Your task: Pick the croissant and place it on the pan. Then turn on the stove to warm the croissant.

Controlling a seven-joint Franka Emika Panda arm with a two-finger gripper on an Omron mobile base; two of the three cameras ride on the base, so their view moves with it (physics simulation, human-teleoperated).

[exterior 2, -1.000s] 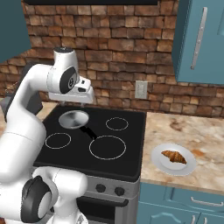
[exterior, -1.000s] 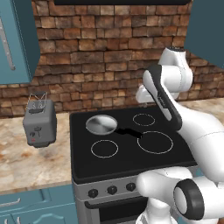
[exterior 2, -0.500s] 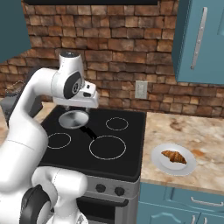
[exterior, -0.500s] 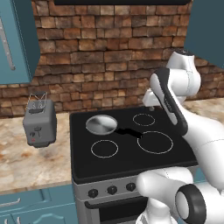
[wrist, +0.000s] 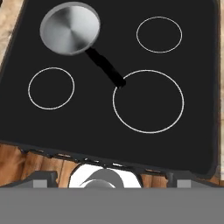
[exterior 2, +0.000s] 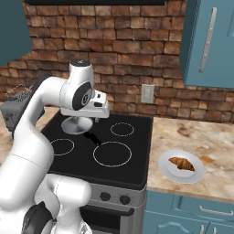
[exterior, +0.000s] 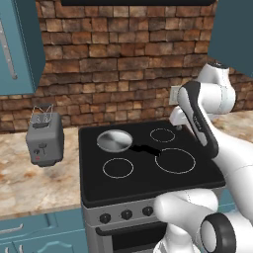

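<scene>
Above stove (exterior: 148, 163), arm swung rightward, claw state perhaps unclear, croissant (exterior 2: 181, 163) unmoved, pan (wrist: 70, 28) empty

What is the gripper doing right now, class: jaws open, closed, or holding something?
Gripper: above the stove, holding nothing visible; whether the jaws are open cannot be told.

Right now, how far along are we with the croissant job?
Nothing looks done yet. The croissant lies on the white plate on the counter right of the stove. The pan sits empty on the back left burner. In hand: the arm is raised over the cooktop, and the hand view looks down on it. Left: pick the croissant, place it on the pan, turn a knob.
</scene>
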